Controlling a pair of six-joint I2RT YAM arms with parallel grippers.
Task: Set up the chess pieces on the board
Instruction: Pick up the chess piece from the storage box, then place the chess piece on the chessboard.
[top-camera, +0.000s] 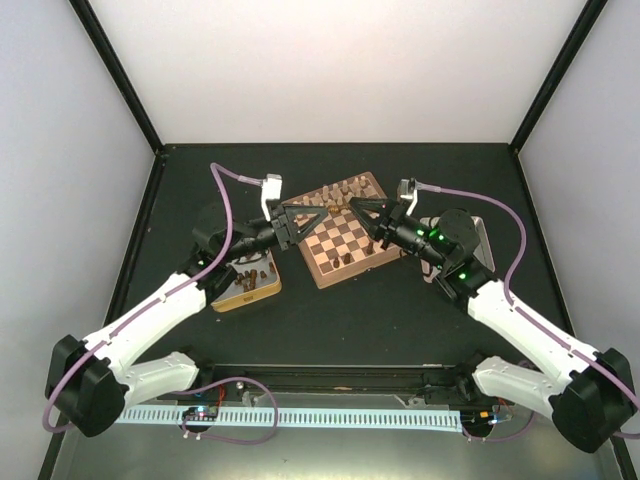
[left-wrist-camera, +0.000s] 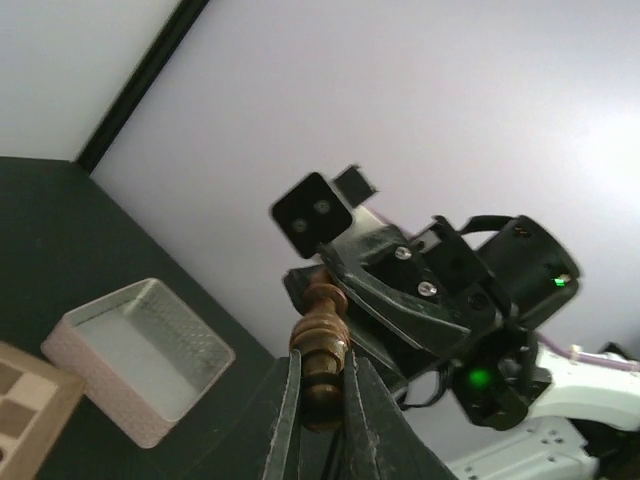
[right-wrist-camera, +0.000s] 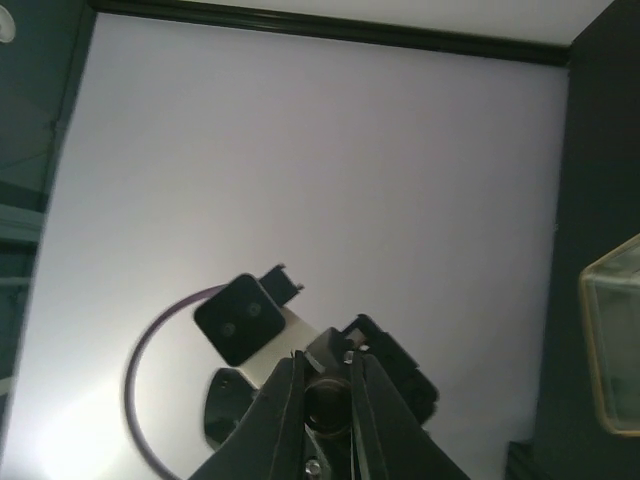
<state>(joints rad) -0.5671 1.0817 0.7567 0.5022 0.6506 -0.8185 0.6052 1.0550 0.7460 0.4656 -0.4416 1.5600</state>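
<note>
**Item: dark-brown chessman, in transfer.** A turned wooden piece, ringed body with a knobbed end. It is held off the desk, above the far middle of the chessboard.

**Left tool:** clenched on the chessman. The fingers pinch its lower body from both sides. The piece's long axis runs out along the fingers, straight away from the wrist.

**Right tool:** clenched. Its own camera shows a small dark round thing between the fingers, probably the knobbed end of the same chessman seen end-on, though the view is too dim to be sure. From the left wrist, the knob reaches in among the right tool's tips.

**Relation:** the two tools meet nose to nose over the board, with the piece bridging them lengthwise. Neither arm is nearer, since both appear to have hold of it. The piece lies roughly level rather than standing.

**Board:** chessmen stand along the far ranks and a few dark ones on the near side, leaving most squares bare.

**Left tin:** beside the board's left edge, with brown pieces inside.

**Right tin:** beyond the board's right edge, pale and apparently without contents.

**Judgement:** this is a handover. One tool must let go before the piece can be turned upright and set down on a near-side square.
</note>
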